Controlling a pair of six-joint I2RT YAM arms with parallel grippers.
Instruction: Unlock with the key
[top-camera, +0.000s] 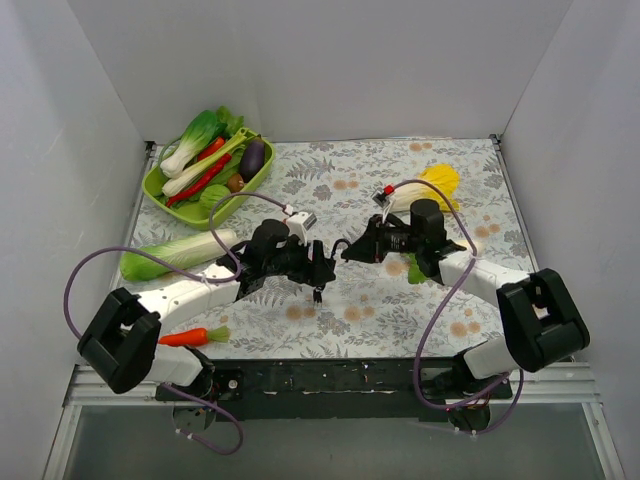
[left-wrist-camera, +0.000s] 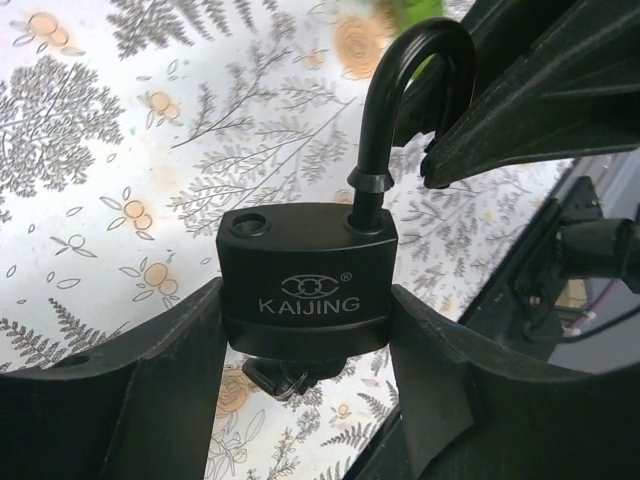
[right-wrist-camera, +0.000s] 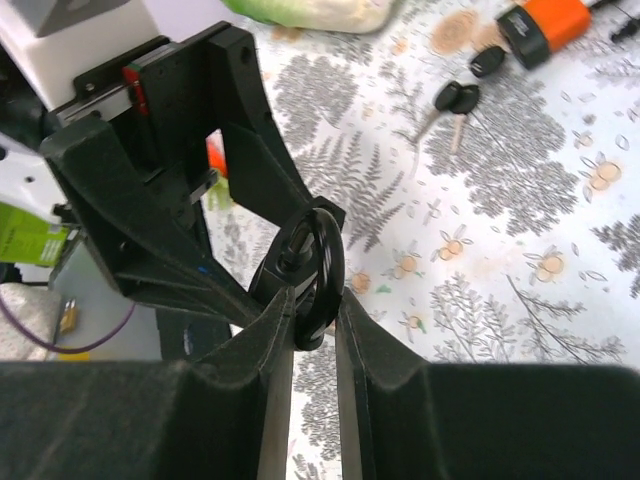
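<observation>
My left gripper (left-wrist-camera: 305, 300) is shut on the body of a black padlock (left-wrist-camera: 305, 285) marked KAIJING and holds it above the floral table. The shackle (left-wrist-camera: 395, 100) stands raised, with one leg out of its hole. A key (left-wrist-camera: 283, 378) with a small ring sits in the underside of the lock. My right gripper (right-wrist-camera: 315, 300) is shut on the shackle (right-wrist-camera: 327, 250); one of its fingers (left-wrist-camera: 520, 100) shows in the left wrist view. In the top view the two grippers, left (top-camera: 318, 268) and right (top-camera: 352, 250), meet at the table's middle.
Spare keys (right-wrist-camera: 452, 100) and an orange and black object (right-wrist-camera: 545, 22) lie on the table. A green tray (top-camera: 160, 190) of toy vegetables stands back left. A napa cabbage (top-camera: 175, 252), a carrot (top-camera: 185, 337) and a yellow cabbage (top-camera: 438, 183) lie around. White walls enclose the table.
</observation>
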